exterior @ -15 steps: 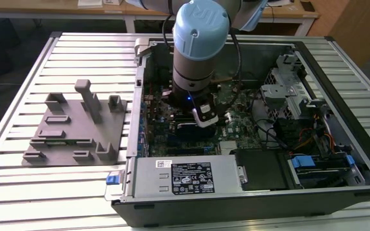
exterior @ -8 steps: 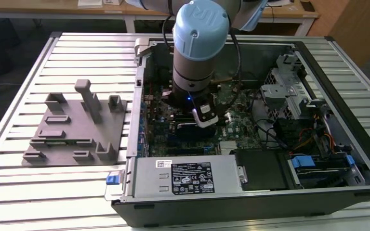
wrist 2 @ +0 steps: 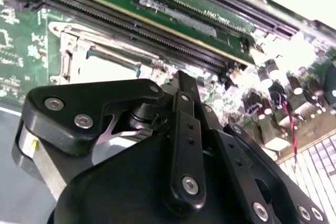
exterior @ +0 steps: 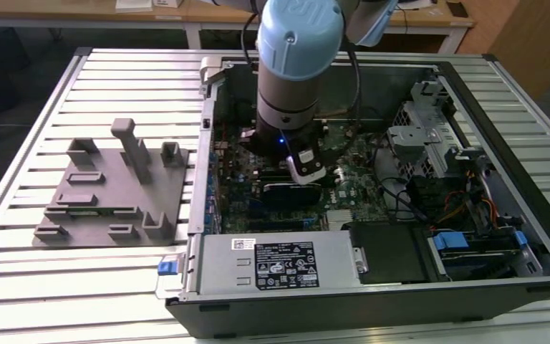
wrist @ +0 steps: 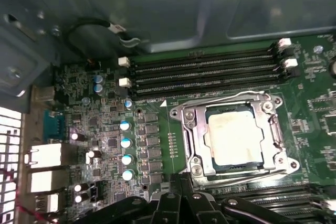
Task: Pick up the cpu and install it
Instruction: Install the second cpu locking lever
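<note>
The cpu (wrist: 234,137), a square chip with a pale metal top, lies flat inside the motherboard socket, and the socket's metal frame (wrist: 191,140) surrounds it. My gripper (wrist: 194,205) hangs above the board just beside the socket and holds nothing that I can see. In the exterior view the gripper (exterior: 306,170) is lowered into the open computer case (exterior: 213,143), over the middle of the green board. In the second wrist view the gripper's black linkage (wrist 2: 178,145) covers most of the socket frame (wrist 2: 79,51) behind it.
Empty black memory slots (wrist: 205,69) run along one side of the socket. A grey fixture plate with upright holders (exterior: 112,186) lies on the slatted table at the exterior view's left. The power supply (exterior: 275,261) and drive cage (exterior: 428,143) crowd the case.
</note>
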